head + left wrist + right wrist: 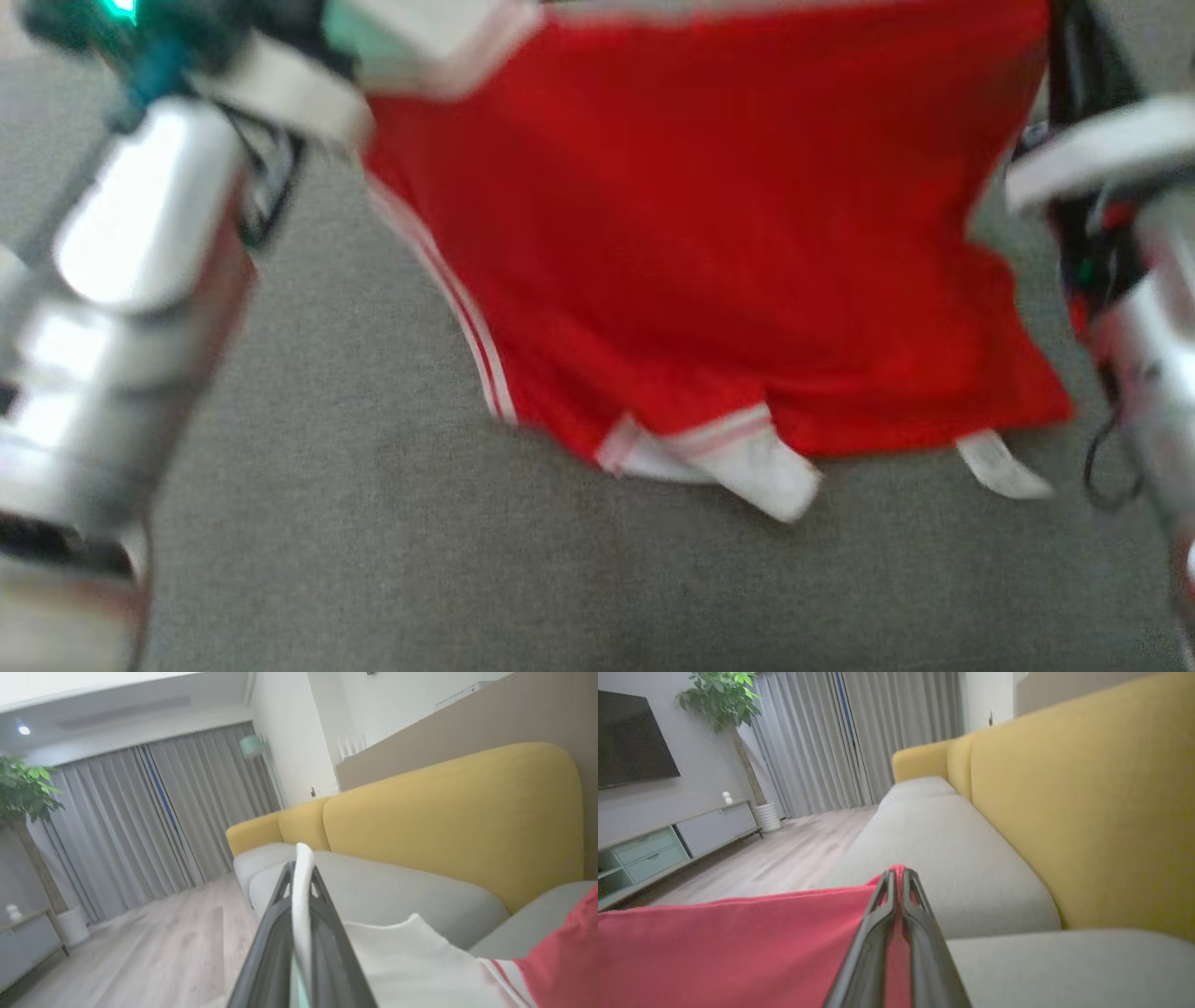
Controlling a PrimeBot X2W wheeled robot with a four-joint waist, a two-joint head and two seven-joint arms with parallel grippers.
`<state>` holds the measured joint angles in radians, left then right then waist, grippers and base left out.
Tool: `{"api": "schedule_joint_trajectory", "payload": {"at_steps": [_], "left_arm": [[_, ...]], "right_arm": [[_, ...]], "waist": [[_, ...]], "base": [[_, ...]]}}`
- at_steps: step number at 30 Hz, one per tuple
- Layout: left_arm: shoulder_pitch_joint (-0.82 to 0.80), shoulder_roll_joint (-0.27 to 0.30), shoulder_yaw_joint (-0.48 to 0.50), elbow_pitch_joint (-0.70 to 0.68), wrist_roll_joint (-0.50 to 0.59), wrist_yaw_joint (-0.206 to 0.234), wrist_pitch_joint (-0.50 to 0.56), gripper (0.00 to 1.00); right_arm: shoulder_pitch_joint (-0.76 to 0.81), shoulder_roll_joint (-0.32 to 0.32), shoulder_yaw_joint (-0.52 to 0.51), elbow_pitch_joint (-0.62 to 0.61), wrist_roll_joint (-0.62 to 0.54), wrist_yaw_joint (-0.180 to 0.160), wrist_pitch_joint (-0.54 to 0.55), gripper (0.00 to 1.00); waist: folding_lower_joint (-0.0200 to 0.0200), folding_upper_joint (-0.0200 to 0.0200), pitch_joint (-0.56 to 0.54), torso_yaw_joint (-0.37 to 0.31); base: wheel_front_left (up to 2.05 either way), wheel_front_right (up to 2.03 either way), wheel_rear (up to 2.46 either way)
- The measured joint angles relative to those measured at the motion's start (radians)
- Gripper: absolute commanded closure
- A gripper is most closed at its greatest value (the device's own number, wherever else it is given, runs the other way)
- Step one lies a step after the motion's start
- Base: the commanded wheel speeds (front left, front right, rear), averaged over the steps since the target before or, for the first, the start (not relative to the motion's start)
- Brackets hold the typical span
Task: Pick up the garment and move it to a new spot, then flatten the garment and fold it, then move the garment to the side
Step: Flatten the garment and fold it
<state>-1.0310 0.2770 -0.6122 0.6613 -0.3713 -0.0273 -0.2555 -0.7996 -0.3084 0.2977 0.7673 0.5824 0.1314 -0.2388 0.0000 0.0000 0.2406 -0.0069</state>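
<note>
**Red cloth garment with white striped trim [709,233] pinched at two top corners above a grey fabric sofa seat [373,541]**

At the left of the head view the blurred silver left forearm [140,233] slants up toward the garment's upper left corner. The left gripper [302,877] is clamped shut on a white edge of the garment, and a strip of that cloth stands up between its two dark fingers [275,933]. The garment spreads across the middle of the head view and hides the seat behind it. Its lower hem and two white flaps [766,476] reach down to the grey cushion; whether they rest on it or hang just above cannot be told. At the right edge is the silver right forearm [1148,327]. The right gripper [899,877] is closed tight on a red fold at the garment's top.

From left to right, the room around the sofa holds:
- a dark flat screen [630,737] on a grey wall
- a low pale cabinet with drawers [668,840], with a small white figure [726,797] on top
- a leafy green plant [724,700] in a white pot [768,816]
- long grey curtains [859,742]
- a pale wooden floor [784,854]
- the sofa's mustard-yellow backrest [1087,802], behind the grey seat cushions

The left wrist view adds a pale green lamp shade [251,746] and a round ceiling light [23,730].
</note>
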Motion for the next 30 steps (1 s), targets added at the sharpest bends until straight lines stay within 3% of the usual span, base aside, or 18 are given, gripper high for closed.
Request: {"api": "schedule_joint_trajectory", "payload": {"at_steps": [4,11,17,22,30], "left_arm": [[-0.177,0.021,0.031,0.018,0.045,0.003,-0.001,1.0],[-0.419,0.028,0.122,0.006,0.119,0.056,-0.002,1.0],[-0.457,0.027,0.196,-0.071,0.144,0.063,-0.003,1.0],[-0.316,0.016,0.243,-0.13,0.122,0.03,-0.006,1.0],[0.229,-0.016,0.294,-0.281,0.088,0.001,-0.005,1.0]], "right_arm": [[-0.181,-0.012,0.022,-0.015,-0.015,0.0,0.02,1.0],[-0.465,-0.038,-0.002,0.013,-0.068,0.0,0.007,1.0],[-0.528,-0.055,-0.008,0.019,-0.102,0.0,-0.012,1.0],[-0.464,-0.057,0.012,0.024,-0.11,0.0,-0.012,1.0],[-0.085,-0.062,-0.009,0.011,-0.106,0.0,-0.013,1.0]], "waist": [[0.0001,0.0,0.035,-0.007],[0.0002,0.0,0.103,-0.012],[0.0,0.0,0.119,0.007],[0.0,0.0,0.11,0.03],[-0.0001,0.0,0.047,0.06]], "base": [[0.0,0.0,0.0],[0.0,0.0,0.0],[0.0,0.0,0.0],[0.0,0.0,0.0],[0.0,0.0,0.0]]}}
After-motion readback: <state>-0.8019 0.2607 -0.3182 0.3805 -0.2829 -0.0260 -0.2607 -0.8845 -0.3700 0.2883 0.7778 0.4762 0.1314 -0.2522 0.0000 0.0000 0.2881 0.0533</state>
